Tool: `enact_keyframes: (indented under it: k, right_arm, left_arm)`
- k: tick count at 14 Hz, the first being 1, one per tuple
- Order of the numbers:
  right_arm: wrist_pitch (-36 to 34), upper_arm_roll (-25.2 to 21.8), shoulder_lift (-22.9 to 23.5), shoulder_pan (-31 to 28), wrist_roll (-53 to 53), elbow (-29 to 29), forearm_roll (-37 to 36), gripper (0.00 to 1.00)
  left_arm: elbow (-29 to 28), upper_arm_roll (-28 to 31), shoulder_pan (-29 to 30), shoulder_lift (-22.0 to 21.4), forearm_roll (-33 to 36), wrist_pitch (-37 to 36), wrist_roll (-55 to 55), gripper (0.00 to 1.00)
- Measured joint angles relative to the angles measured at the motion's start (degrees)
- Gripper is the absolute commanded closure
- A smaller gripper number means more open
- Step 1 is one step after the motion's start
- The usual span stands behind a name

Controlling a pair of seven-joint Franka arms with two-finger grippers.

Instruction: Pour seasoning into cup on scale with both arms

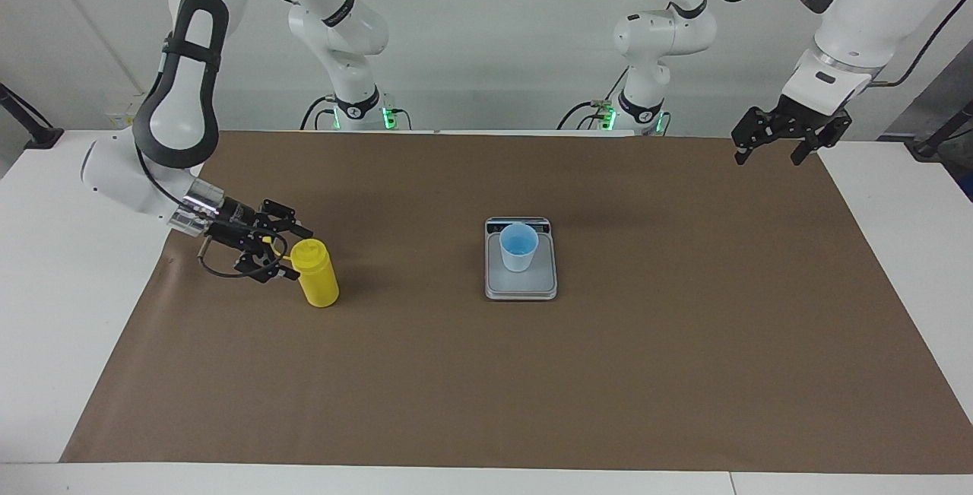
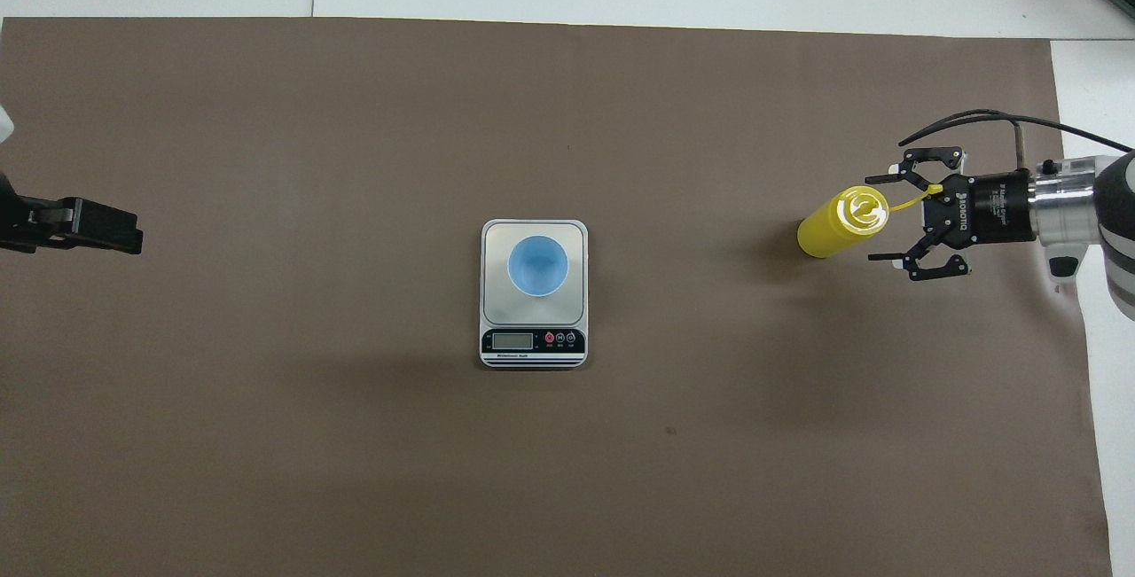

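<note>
I count one scale point(image 1: 521, 267) on my feed, and I take it as my landmark near the middle of the brown mat point(image 1: 486, 373) covering the tabletop point(image 1: 45, 312). One light blue cup point(image 1: 518, 246) stands upright on the scale's weighing plate, with the dark display strip on the edge nearer to the robots. There is one yellow seasoning bottle point(image 1: 316, 274), standing upright on the mat, well apart from the scale toward the right arm's end of the tabletop.

Two arms are in view, each with one hand. The right hand point(image 1: 286, 254) sits low, just beside the bottle on the side away from the scale, its fingers point(image 2: 885, 178) spread wide apart and clear of the bottle's body, so it grasps nothing. The bottle's thin yellow cap strap point(image 2: 911, 198) runs from the nozzle top into the gap between those fingers. The left hand point(image 1: 768, 154) hangs in the air over the mat's edge, well apart from the scale toward the left arm's end, fingers released and empty; that arm waits.
</note>
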Motion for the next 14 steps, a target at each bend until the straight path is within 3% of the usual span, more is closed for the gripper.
enact_keyframes:
  k: [9,14]
  right_arm:
    - [1.6,0.3,-5.8,3.0,-17.1,3.4,-27.8,0.0]
    - [1.7,0.6,-9.3,9.8,-22.9,4.3,-40.6,0.0]
  left_arm:
    - [0.0,0.0,0.0,0.0,0.0,0.0,0.0,0.0]
    - [0.0,0.0,0.0,0.0,0.0,0.0,0.0,0.0]
